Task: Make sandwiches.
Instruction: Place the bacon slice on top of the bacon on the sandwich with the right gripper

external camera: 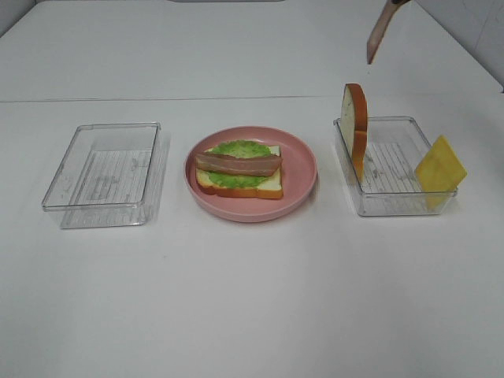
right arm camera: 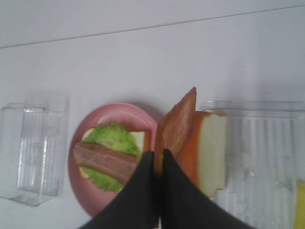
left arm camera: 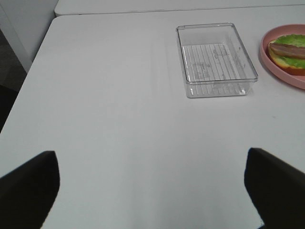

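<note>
The sandwich (external camera: 239,177) sits half-built on the pink plate (external camera: 303,185) in the middle of the table (external camera: 252,299): a bread slice (external camera: 264,187) at the bottom, a lettuce leaf (external camera: 236,148) on it and one bacon strip (external camera: 239,164) laid across the top. The right gripper (right arm camera: 155,155) has its two dark fingers (right arm camera: 136,191) pinched narrowly together on the end of a second bacon strip (right arm camera: 177,125), which hangs in the air above and beyond the right tray (external camera: 398,209), touching nothing else. In that tray a second bread slice (external camera: 356,126) stands on edge against the wall nearest the plate, and a cheese square (external camera: 439,167) leans at the opposite end. The left gripper (left arm camera: 151,160) hovers over bare table with its fingers (left arm camera: 28,186) spread wide, holding nothing; the left tray (left arm camera: 217,89) lies well ahead of it, beside the plate.
</note>
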You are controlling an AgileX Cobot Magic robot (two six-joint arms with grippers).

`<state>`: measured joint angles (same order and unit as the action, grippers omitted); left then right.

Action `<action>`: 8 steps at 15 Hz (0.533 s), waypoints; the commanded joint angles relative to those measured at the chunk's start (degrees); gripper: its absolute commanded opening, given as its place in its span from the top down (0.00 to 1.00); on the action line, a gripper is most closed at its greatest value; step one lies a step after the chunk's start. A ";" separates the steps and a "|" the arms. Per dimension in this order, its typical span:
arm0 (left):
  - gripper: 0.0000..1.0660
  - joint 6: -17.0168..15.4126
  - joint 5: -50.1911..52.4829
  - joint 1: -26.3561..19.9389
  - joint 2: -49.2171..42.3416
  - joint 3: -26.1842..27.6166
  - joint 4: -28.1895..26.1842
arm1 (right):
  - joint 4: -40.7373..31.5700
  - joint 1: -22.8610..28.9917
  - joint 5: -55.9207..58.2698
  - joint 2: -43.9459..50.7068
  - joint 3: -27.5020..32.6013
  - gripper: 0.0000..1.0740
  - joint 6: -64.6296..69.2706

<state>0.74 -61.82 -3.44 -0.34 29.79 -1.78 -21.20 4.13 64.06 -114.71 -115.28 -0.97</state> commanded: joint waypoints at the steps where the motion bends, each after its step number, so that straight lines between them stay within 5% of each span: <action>1: 0.08 0.06 0.23 -0.23 -0.80 -0.17 -0.06 | -2.23 4.47 -2.23 0.34 -0.17 1.00 -0.46; 5: 0.08 0.06 0.23 -0.23 -0.80 -0.17 -0.06 | -7.51 15.24 -8.37 -1.26 -0.17 1.00 -0.34; 8: 0.08 0.06 0.23 -0.23 -0.80 -0.17 -0.06 | -8.31 17.53 -9.45 -3.27 -0.17 1.00 -0.34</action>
<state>0.74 -61.82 -3.44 -0.34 29.79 -1.78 -30.08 22.29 55.52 -119.06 -115.28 -0.97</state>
